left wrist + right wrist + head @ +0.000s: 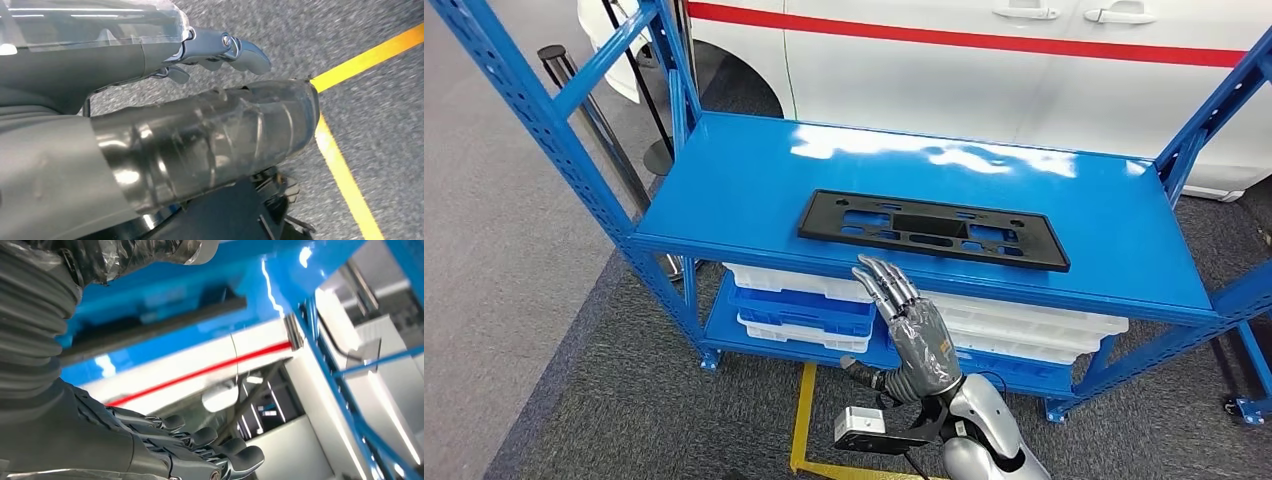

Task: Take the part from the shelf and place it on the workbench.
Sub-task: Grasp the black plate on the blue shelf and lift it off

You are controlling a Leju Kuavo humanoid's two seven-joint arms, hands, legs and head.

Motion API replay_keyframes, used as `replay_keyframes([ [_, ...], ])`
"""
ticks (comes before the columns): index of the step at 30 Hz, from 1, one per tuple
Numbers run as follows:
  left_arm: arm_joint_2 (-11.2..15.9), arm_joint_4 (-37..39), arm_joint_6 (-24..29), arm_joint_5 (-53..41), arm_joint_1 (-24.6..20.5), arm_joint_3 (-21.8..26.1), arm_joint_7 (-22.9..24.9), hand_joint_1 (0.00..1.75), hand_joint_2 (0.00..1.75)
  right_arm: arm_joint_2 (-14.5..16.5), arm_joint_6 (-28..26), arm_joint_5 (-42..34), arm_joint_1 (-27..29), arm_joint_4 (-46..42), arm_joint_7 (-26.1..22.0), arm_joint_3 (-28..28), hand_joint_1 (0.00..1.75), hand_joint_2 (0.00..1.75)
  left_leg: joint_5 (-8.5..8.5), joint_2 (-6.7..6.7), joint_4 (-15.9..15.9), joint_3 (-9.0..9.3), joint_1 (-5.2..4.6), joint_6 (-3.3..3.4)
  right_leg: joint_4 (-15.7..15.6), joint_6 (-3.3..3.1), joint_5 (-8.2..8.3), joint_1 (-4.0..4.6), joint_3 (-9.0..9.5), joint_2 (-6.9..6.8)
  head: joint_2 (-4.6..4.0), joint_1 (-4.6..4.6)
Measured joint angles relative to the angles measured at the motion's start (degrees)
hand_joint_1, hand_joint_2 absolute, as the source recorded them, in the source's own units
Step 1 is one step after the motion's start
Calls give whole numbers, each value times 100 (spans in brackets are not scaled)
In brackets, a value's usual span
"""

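Head view: right hand (916, 335) raised just short of the shelf's (724, 200) near edge, fingers straight, holding nothing. Part (934, 229) lies flat on the shelf top, near front, apart from the hand. White trays (1024, 325) below. Left wrist view: left hand (215, 47) over the floor (380, 90) with yellow line (345, 175), grip state unclear. Right wrist view: right hand fingers (200, 437) extended, empty, part's edge beyond.

Black part (934, 230) on glossy blue shelf (724, 190), white car (984, 70) with red stripe (964, 38)

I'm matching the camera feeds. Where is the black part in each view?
Head view: black part flat on the blue shelf, beyond the right hand.
Right wrist view: part, a dark bar.
Left wrist view: not in it.
Shared landmark: the shelf.
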Motion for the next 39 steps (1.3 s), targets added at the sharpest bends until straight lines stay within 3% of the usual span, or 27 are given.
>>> replay_keyframes([
  [1, -2, 0, 1, -1, -5, 0, 1, 0, 0, -3, -21, 22, 2, -13, -2, -12, 0, 175, -38, 0, -2, 20, -3, -36, -191, -37, 64, 22, 63, -3, 0, 1],
  [3, -8, 0, 1, -5, -8, -1, 2, 0, 0, -13, -41, 54, 17, -35, -4, -33, 0, 175, -69, 1, 35, 44, -12, -115, -291, -102, 16, 49, 105, 5, 0, -1],
  [6, -9, 0, 3, -23, -21, 0, 10, 0, 0, -27, -96, 116, 28, -97, -28, -52, 0, 175, -192, 5, 323, -10, -5, -201, -355, -191, 21, -4, 272, 13, 0, -7],
  [10, -8, 0, 2, -75, -36, 0, 37, 0, 0, -31, -281, 225, 62, -172, -130, -67, 0, 175, -672, 8, 1565, -777, 31, -302, -374, -239, -82, -17, 399, 11, 0, -17],
  [11, -8, 0, 1, -79, -28, 0, 45, 0, 0, -32, -304, 247, 82, -181, -147, -68, 0, 175, -640, 8, 1652, -898, 36, -312, -372, -237, -117, -17, 438, 16, 0, -18],
  [12, -8, 0, 0, -82, -23, 1, 54, 0, 0, -34, -315, 268, 97, -190, -155, -69, 0, 175, -474, 9, 1530, -922, 38, -317, -370, -231, -156, -17, 489, 22, 0, -17],
  [14, -7, 0, 0, -80, -21, 0, 57, 0, 0, -45, -302, 315, 109, -205, -141, -69, 0, 175, 83, 10, 819, -732, 37, -288, -368, -205, -245, -18, 600, 28, 0, -15],
  [16, -7, 0, -3, -71, -34, -1, 57, 0, 0, -63, -262, 355, 103, -210, -107, -75, 0, 175, 312, 15, 246, -566, 5, -228, -356, -156, -315, -6, 657, 29, 0, -17],
  [18, -7, 0, -9, -62, -36, -1, 58, 0, 0, -85, -222, 378, 98, -213, -73, -81, 0, 175, 278, 14, 138, -544, -23, -149, -352, -93, -359, 7, 667, 27, 0, -18],
  [21, -9, 0, -11, -57, -29, -1, 59, 0, 0, -127, -159, 385, 84, -219, -20, -105, 0, 175, 331, 12, 84, -481, 20, -35, -224, -4, -496, 14, 637, 14, 0, -13],
  [23, -10, 0, -11, -56, -46, -2, 57, 0, 0, -166, -113, 384, 76, -223, 9, -118, 0, 175, 309, 17, 59, -443, 29, 24, 341, 37, -775, 3, 346, 8, 0, -7],
  [25, -10, 0, -11, -54, -49, -2, 57, 0, 0, -210, -91, 384, 88, -222, 20, -119, 0, 175, 265, 17, 73, -428, 23, 52, 1089, 63, -1017, -11, -117, 8, 0, -5],
  [26, -10, 0, -11, -52, -44, -2, 57, 0, 0, -231, -84, 385, 97, -220, 25, -119, 0, 175, 240, 14, 81, -411, 21, 55, 1264, 68, -994, -17, -267, 8, 0, -5],
  [27, -10, 0, -11, -52, -39, -2, 57, 0, 0, -246, -80, 385, 102, -219, 30, -119, 0, 175, 211, 9, 88, -383, 20, 52, 1225, 66, -854, -22, -308, 8, 0, -4],
  [29, -10, 0, -11, -52, -34, -2, 57, 0, 0, -267, -74, 386, 101, -217, 42, -120, 0, 175, 141, 0, 93, -289, 20, 34, 538, 37, -348, -26, -70, 6, 0, -4],
  [31, -11, 0, -11, -50, -44, -1, 57, 0, 0, -280, -68, 387, 95, -217, 53, -121, 0, 175, 83, -6, 97, -223, 5, -13, -102, -7, -63, 3, 205, 4, 0, -4],
  [33, -12, 0, -11, -47, -51, -1, 58, 0, 0, -290, -57, 389, 91, -219, 62, -123, 0, 175, 60, -6, 86, -210, -3, -74, -251, -46, -81, 39, 274, 13, 0, -6],
  [36, -11, 0, -8, -39, -57, -2, 58, 0, 0, -302, -35, 390, 94, -227, 82, -135, 0, 175, -32, 3, 155, -212, -7, -164, -329, -121, -99, -8, 339, 23, 0, -15],
  [37, -10, 0, -4, -35, -59, -1, 58, 0, 0, -303, -30, 388, 93, -231, 92, -141, 0, 175, -134, 5, 327, -282, -7, -191, -356, -150, -102, -29, 376, 18, 0, -21],
  [39, -10, 0, 0, -23, -52, -1, 57, 0, 0, -307, -24, 385, 98, -234, 110, -154, 0, 175, -457, 8, 1033, -639, 12, -233, -372, -199, -130, -31, 426, 0, 0, -32],
])
